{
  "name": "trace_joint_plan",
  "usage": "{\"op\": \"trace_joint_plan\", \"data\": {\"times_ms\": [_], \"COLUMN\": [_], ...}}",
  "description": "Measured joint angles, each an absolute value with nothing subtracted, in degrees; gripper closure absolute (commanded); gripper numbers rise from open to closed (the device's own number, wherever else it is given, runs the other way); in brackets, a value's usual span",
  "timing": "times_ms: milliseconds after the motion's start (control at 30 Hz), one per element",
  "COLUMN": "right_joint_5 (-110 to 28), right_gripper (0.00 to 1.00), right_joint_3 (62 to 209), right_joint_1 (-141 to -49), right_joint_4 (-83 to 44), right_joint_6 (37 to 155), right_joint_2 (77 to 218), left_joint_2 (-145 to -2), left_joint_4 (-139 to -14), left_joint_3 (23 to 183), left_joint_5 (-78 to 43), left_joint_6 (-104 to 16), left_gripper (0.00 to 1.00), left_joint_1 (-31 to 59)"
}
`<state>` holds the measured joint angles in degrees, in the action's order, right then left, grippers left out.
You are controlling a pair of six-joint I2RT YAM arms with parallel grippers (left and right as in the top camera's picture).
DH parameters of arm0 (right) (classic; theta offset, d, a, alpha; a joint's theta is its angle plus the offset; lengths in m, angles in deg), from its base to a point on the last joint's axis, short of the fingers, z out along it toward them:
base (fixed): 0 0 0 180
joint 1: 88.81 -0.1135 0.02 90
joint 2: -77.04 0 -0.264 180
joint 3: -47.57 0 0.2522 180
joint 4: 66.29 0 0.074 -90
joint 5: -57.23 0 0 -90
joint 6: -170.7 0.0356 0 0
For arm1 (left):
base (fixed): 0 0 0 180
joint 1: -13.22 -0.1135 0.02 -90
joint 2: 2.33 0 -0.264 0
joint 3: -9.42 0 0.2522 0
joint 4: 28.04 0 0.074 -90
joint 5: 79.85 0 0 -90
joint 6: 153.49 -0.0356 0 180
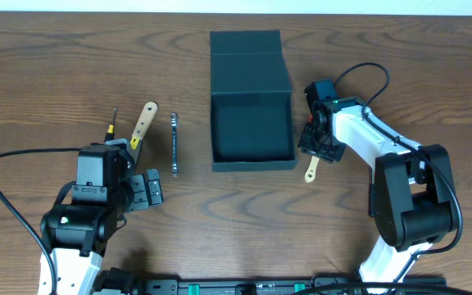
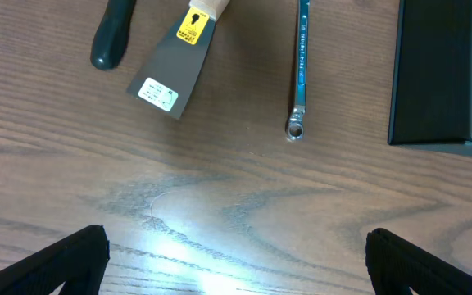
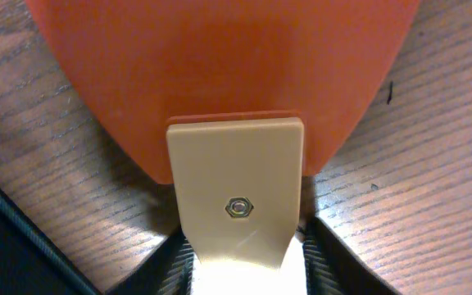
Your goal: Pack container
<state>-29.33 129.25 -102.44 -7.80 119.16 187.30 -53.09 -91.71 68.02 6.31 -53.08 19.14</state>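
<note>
- The container (image 1: 251, 156) is sitting open at the middle of the table (image 1: 47, 74), with its flap lid lying back on the far side. Its cavity is showing nothing inside, so the packing appears barely begun.
- The box is light cardboard standing loose, so a knock against its right wall could be sliding it or tipping the lid.
- The right gripper (image 1: 317, 144) is hanging just beside that wall. Its fingers (image 3: 322, 262) are pinching the tan handle of an orange-bladed scraper (image 3: 228, 74) close to the blade.
- The handle's free end is sticking out toward the near side. During a carry it could be catching the rim, or the tool could be pivoting in the pinch.
- The broad blade is lying flat on the wood, so a lift may be dragging it.
- The left gripper (image 1: 150, 190) is hovering spread wide over bare wood, holding nothing.
- Ahead of it, a putty knife (image 2: 166, 74) and a screwdriver (image 2: 113, 33) are lying close together, so a reach for one risks shoving the other.
- The thin wrench (image 2: 301, 74) is lying flush and may be skidding away instead of lifting.
</note>
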Motion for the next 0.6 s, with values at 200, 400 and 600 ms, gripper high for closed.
{"op": "trace_joint_plan", "data": {"times_ms": [200,400,600], "right_joint_5": [-29.99,-30.25,-30.25], "right_gripper": [0.99,0.99,0.99], "right_joint_3": [129.63,129.91,129.91], "right_joint_1": [-102.68,-102.79,-102.79], "right_joint_4": [-7.87,-8.22,-8.22], "right_joint_6": [118.98,119.09,119.09], "right_joint_2": [187.3,187.27,187.27], "left_joint_2": [-53.09,-53.09,-53.09], "left_joint_4": [-91.68,-91.71,-91.68], "left_joint_3": [68.02,68.02,68.02], "left_joint_5": [6.31,6.31,6.31], "left_joint_6": [-53.08,-53.08,-53.08], "left_gripper": [0.02,0.02,0.01], "left_joint_1": [19.14,19.14,19.14]}}
